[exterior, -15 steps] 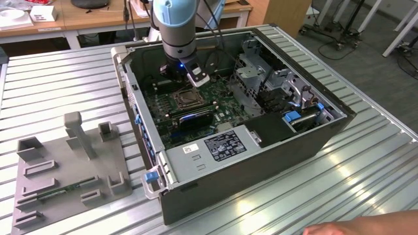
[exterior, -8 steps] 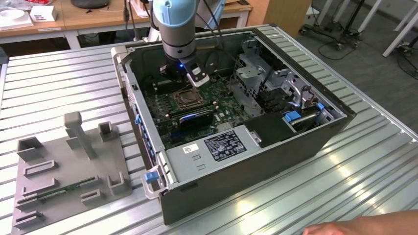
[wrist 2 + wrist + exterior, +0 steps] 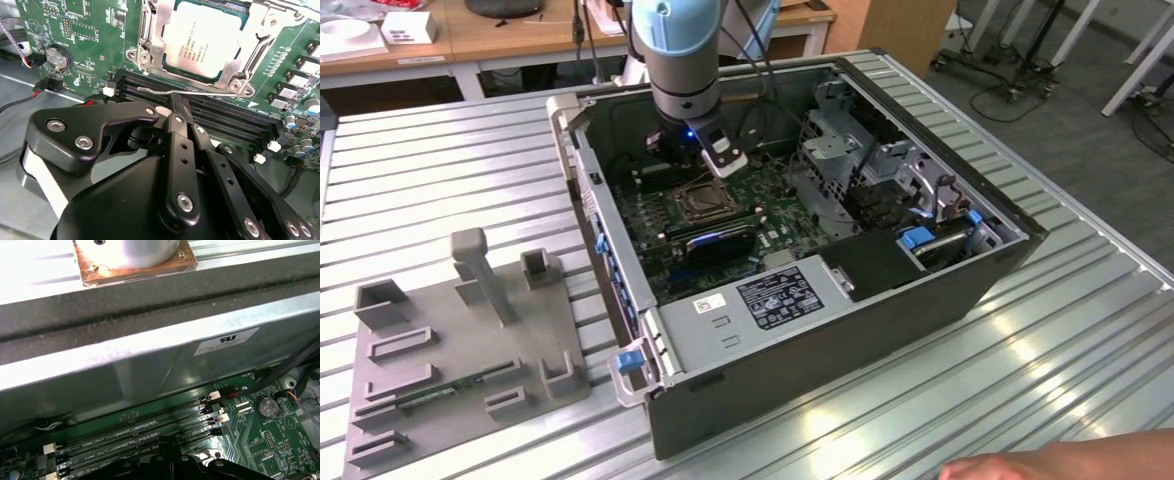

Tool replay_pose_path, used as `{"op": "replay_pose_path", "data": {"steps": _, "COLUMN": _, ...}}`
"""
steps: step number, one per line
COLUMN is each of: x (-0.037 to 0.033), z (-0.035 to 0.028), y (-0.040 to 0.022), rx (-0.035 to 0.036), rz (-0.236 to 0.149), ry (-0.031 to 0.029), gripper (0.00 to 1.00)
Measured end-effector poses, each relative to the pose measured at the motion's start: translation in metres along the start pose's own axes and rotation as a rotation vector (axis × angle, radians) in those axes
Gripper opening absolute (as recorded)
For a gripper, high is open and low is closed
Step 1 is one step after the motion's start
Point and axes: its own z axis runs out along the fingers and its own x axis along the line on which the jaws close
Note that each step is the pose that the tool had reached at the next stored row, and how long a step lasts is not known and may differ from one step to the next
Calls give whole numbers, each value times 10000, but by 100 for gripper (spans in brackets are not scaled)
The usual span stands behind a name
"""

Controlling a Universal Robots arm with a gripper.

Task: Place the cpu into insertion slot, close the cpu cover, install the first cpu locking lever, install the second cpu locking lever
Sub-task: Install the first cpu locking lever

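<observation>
The cpu (image 3: 200, 40) lies flat in the insertion slot (image 3: 700, 201) on the green board. The silver cpu cover (image 3: 154, 37) is down over it, framing its metal top. A thin wire locking lever (image 3: 150, 91) runs along the socket's edge beside the black memory slots (image 3: 225, 117). My gripper (image 3: 176, 107) has its black fingers pressed together, their tip right at that lever; whether it touches the wire I cannot tell. In the exterior view the gripper (image 3: 724, 166) hangs inside the open computer case, just behind the socket.
The case walls (image 3: 607, 240) and the grey drive cage (image 3: 834, 170) close in around the board. A coin battery (image 3: 265, 407) and cables lie near the memory slots. A grey fixture (image 3: 467, 340) sits at the exterior view's left. A hand (image 3: 1067, 465) shows at the lower right.
</observation>
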Motion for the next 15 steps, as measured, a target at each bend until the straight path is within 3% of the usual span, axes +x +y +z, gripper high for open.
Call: {"op": "replay_pose_path", "data": {"steps": 15, "x": -18, "z": -17, "y": -50, "rx": 1, "rz": -1, "ry": 1, "gripper": 11}}
